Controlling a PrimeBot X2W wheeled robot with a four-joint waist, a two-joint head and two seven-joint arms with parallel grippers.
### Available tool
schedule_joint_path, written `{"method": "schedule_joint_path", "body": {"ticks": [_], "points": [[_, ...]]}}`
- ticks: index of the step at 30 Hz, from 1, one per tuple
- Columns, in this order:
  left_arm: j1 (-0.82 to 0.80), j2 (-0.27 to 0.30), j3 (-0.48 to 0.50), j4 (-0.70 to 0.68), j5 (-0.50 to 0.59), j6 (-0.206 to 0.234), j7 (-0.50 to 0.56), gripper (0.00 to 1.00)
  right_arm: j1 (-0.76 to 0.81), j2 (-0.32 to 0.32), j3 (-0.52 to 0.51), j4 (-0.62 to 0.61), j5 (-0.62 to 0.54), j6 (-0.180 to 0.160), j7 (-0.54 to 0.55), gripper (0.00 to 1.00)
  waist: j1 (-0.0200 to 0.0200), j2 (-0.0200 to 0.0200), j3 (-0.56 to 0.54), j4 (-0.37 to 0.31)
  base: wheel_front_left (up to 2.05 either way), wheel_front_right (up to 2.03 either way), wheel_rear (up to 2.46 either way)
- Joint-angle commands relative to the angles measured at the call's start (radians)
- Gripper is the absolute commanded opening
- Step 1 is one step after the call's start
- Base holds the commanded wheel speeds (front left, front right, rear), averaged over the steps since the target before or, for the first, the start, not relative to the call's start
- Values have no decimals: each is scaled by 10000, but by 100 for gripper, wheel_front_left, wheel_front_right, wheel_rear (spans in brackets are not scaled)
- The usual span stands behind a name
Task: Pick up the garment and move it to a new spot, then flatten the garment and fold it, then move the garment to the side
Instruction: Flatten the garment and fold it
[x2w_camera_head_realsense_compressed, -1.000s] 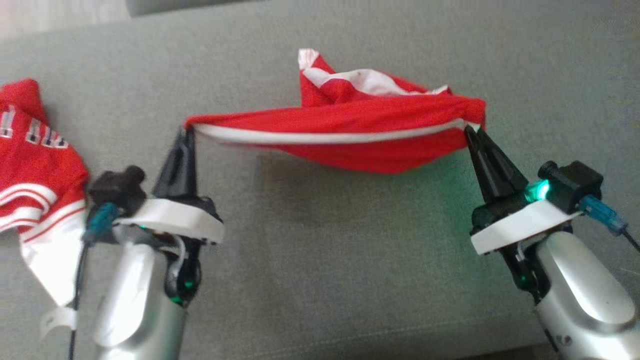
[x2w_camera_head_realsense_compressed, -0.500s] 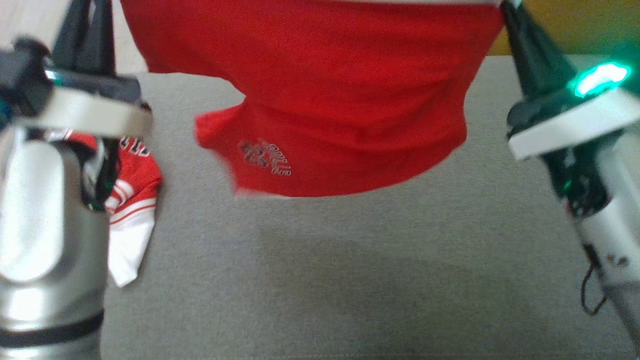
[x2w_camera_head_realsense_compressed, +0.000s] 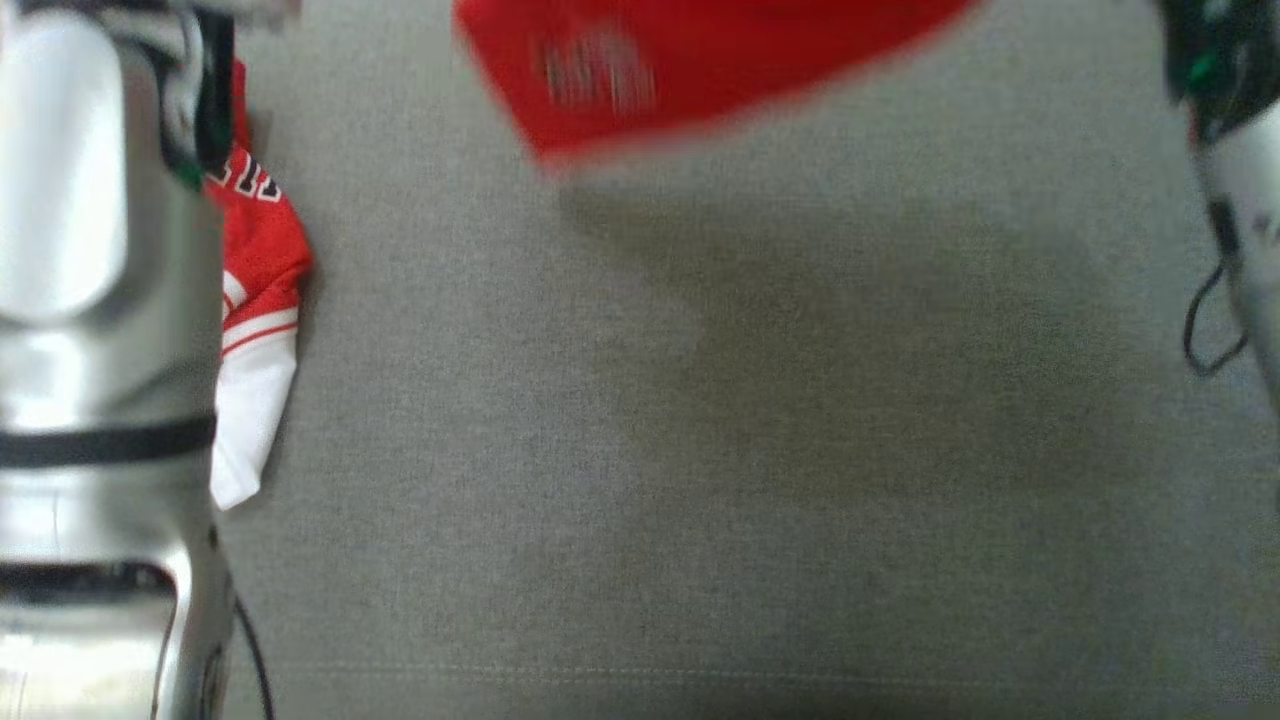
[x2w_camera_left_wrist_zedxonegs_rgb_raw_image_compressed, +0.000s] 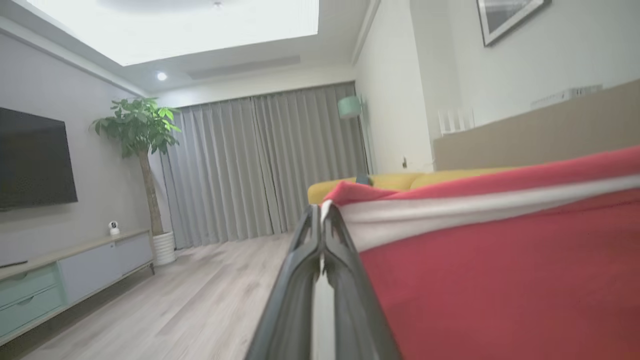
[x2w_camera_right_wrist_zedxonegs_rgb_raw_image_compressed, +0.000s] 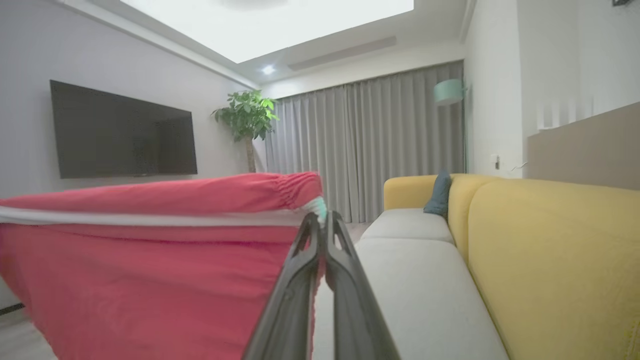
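We had the left gripper (x2w_camera_left_wrist_zedxonegs_rgb_raw_image_compressed: 320, 215) and right gripper (x2w_camera_right_wrist_zedxonegs_rgb_raw_image_compressed: 320, 219) each clamped on a waistband corner of the garment (x2w_camera_head_realsense_compressed: 720, 60), stretched above the couch seat (x2w_camera_head_realsense_compressed: 700, 450): mid-move, next probably called for lowering it flat.

I count two red garments from here: one hanging garment (x2w_camera_head_realsense_compressed: 720, 60) and one striped jersey (x2w_camera_head_realsense_compressed: 255, 300). Two end effectors, the left end effector (x2w_camera_left_wrist_zedxonegs_rgb_raw_image_compressed: 320, 212) and the right end effector (x2w_camera_right_wrist_zedxonegs_rgb_raw_image_compressed: 322, 219). One sofa (x2w_camera_head_realsense_compressed: 700, 450), one television (x2w_camera_right_wrist_zedxonegs_rgb_raw_image_compressed: 120, 135), one potted plant (x2w_camera_right_wrist_zedxonegs_rgb_raw_image_compressed: 247, 117), one cushion (x2w_camera_right_wrist_zedxonegs_rgb_raw_image_compressed: 440, 192), one lamp (x2w_camera_right_wrist_zedxonegs_rgb_raw_image_compressed: 448, 91), one framed picture (x2w_camera_left_wrist_zedxonegs_rgb_raw_image_compressed: 510, 17).
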Motion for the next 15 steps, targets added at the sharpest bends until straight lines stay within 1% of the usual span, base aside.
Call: {"method": "schedule_joint_path", "body": {"ticks": [1,4,6,9,13,15], "points": [[-689,311,471,-236,-35,174,-171,0,-453,25,-242,102,-120,65,-286,0,0,0,173,48,0,0,0],[-629,82,389,115,-161,117,-360,0,-540,94,-255,876,-147,65,-593,0,0,0,-12,87,0,0,0],[-83,-85,312,489,-335,-24,-396,0,-102,66,98,1235,-133,65,-658,0,0,0,-207,105,0,0,0],[1095,-293,341,1144,-707,-207,-421,0,1019,-12,831,1532,31,65,-705,0,0,0,-493,96,0,0,0],[3319,-654,318,1312,-1098,-170,-427,0,3031,78,1772,1364,1001,65,-725,0,0,0,-811,23,0,0,0],[4434,-774,203,1369,-1328,-270,-428,0,4012,90,1940,1163,1458,65,-727,0,0,0,-981,-13,0,0,0]]}}
